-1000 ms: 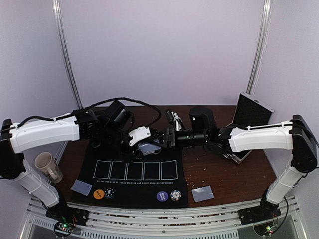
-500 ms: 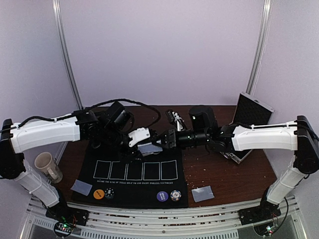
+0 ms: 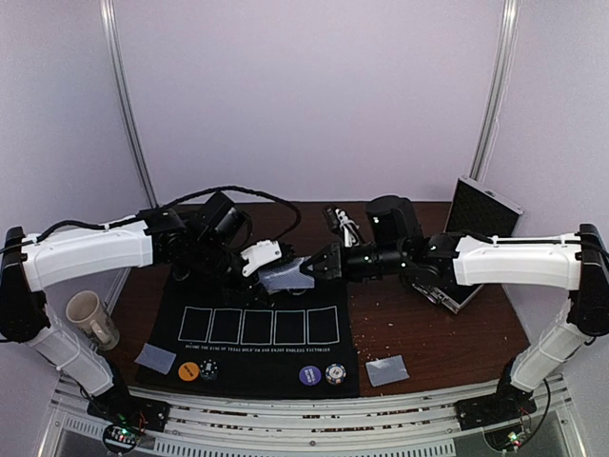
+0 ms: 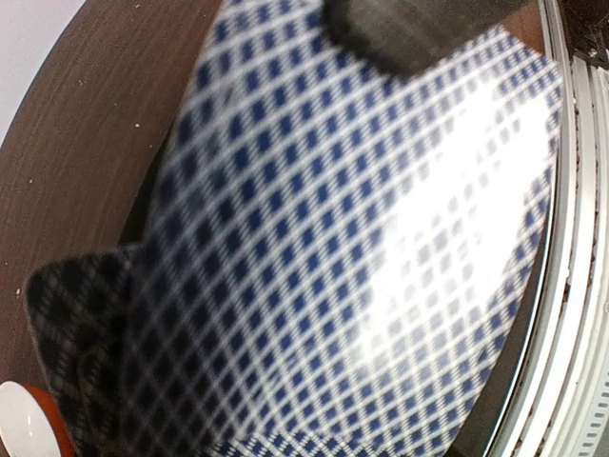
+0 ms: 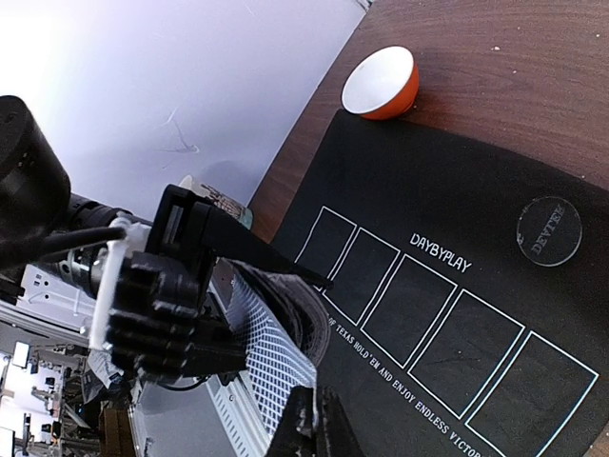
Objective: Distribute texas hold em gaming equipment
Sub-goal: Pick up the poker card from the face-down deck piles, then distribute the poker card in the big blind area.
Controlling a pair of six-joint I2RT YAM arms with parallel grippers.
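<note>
jaws first: my left gripper [image 3: 268, 272] is clamped around the cards [image 4: 362, 238]. my right gripper [image 5: 309, 424] is pressed together on the edge of one of them. both hang over the far edge of the black mat [image 3: 181, 295]. the bowl [image 5: 381, 84] sits upright on the wood just off the mat's corner, white inside showing. the mug [image 3: 92, 319] is upright at the left table edge. i can't make out what's in the open case [image 3: 481, 214] on the right. chips [image 3: 309, 375] lie along the mat's near edge.

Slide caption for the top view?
Above the black felt mat, left hand holds blue-checked playing cards; right hand pinches their edge.
</note>
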